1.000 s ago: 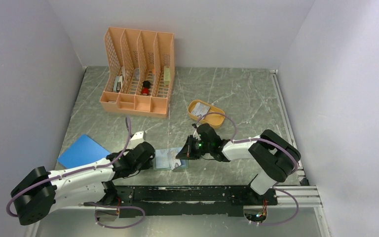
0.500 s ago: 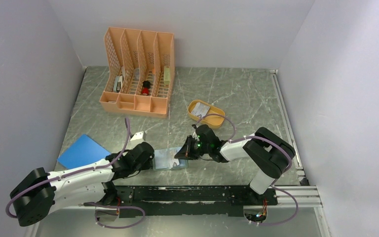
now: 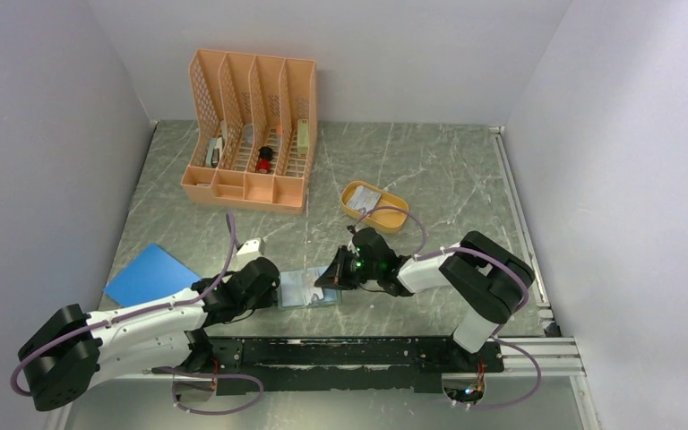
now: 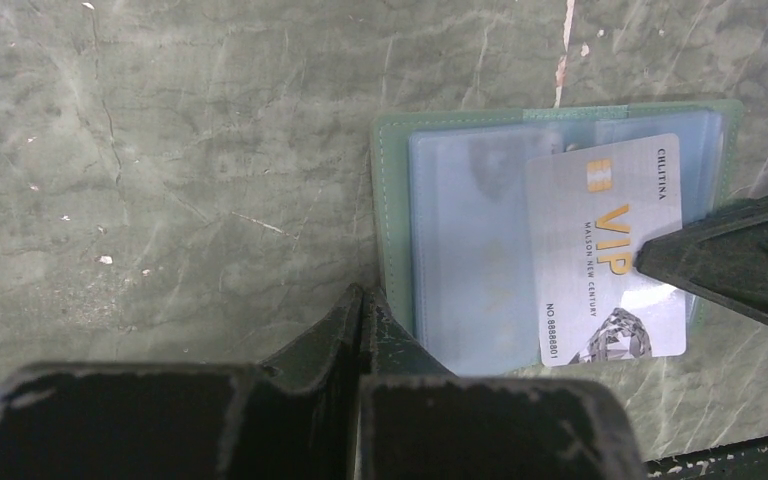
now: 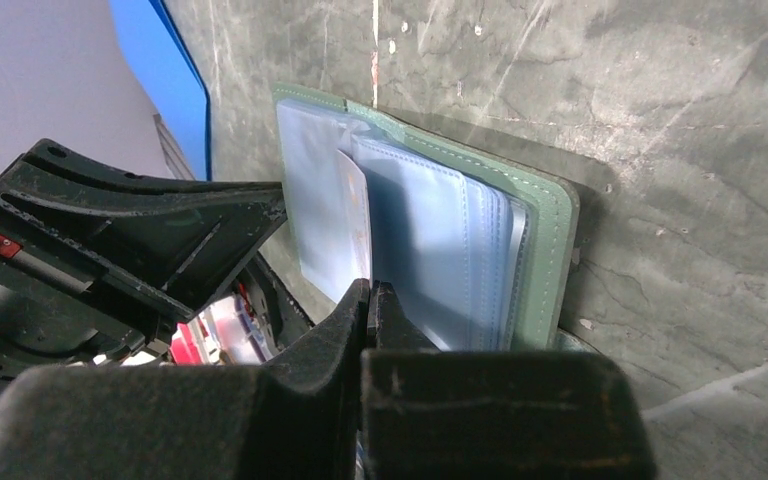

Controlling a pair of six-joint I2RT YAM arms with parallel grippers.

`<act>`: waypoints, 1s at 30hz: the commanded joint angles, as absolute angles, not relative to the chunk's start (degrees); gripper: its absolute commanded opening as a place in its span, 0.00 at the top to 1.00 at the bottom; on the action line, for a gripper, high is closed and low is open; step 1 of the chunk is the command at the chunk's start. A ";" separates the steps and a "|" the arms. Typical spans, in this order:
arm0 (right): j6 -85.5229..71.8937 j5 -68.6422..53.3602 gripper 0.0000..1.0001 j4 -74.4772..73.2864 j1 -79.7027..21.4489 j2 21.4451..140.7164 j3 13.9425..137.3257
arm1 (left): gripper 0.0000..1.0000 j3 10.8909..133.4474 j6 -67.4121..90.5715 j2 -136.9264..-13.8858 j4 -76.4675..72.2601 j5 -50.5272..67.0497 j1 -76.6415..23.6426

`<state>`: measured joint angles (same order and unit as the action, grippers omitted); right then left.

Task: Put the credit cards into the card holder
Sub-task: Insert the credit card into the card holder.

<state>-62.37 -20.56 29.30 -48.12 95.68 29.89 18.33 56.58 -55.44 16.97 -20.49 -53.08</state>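
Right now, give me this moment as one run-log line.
left hand: shut, at holder edge | right hand: shut on card | card: over open holder's sleeves

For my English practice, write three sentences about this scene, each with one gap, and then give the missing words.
The credit card in the right gripper bears the gold word ___.
The card holder is not closed but ___.
The flat sheet left of the card holder is ___.
Missing words: VIP; open; blue.

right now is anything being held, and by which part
Right gripper pinches a credit card at the middle of one long edge. Left gripper is shut at the edge of the card holder; a hold there is unclear.
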 commanded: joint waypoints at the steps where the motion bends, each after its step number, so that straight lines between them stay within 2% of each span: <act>1: -62.28 -17.38 1.00 28.46 -49.14 97.52 30.40 | 0.95 16.68 56.67 -55.64 16.00 -18.30 -52.87; 24: -63.48 -13.43 1.00 27.60 -52.74 98.87 31.84 | 0.95 15.78 56.87 -54.09 15.66 -16.75 -52.88; 30: -61.03 -12.82 0.99 22.44 -53.43 96.81 33.75 | 0.95 16.24 56.69 -54.36 15.82 -16.94 -52.84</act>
